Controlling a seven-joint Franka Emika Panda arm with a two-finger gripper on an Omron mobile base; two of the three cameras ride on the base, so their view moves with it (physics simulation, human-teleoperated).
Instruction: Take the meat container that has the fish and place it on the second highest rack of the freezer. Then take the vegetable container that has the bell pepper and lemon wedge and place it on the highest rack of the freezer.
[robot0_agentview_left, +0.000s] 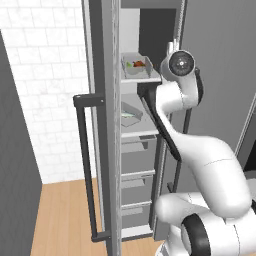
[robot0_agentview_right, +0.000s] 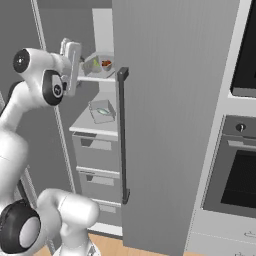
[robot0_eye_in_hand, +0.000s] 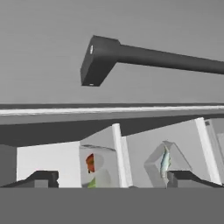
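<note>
**Both trays shelved, claw spread wide outside the freezer**

Left base view, from left to right: the open freezer (robot0_agentview_left: 131, 150) door with its dark bar handle (robot0_agentview_left: 86, 165) stands edge-on; past it, the top shelf board holds the vegetable container (robot0_agentview_left: 137, 66) with the red bell pepper (robot0_agentview_left: 139, 63) and the lemon wedge (robot0_agentview_left: 129, 64) inside; the board below carries the meat container (robot0_agentview_left: 131, 116) with the fish (robot0_agentview_left: 129, 115); three grey drawers (robot0_agentview_left: 136, 180) sit underneath. The white arm rises at the right, its wrist level with the top shelf

Right base view puts the gripper (robot0_agentview_right: 73, 60) just left of the vegetable container, apart from it

Hand view shows the two fingertips (robot0_eye_in_hand: 43, 178) standing far apart with nothing between them; beyond lie the pepper, left, and the fish, right, under the door handle
</note>
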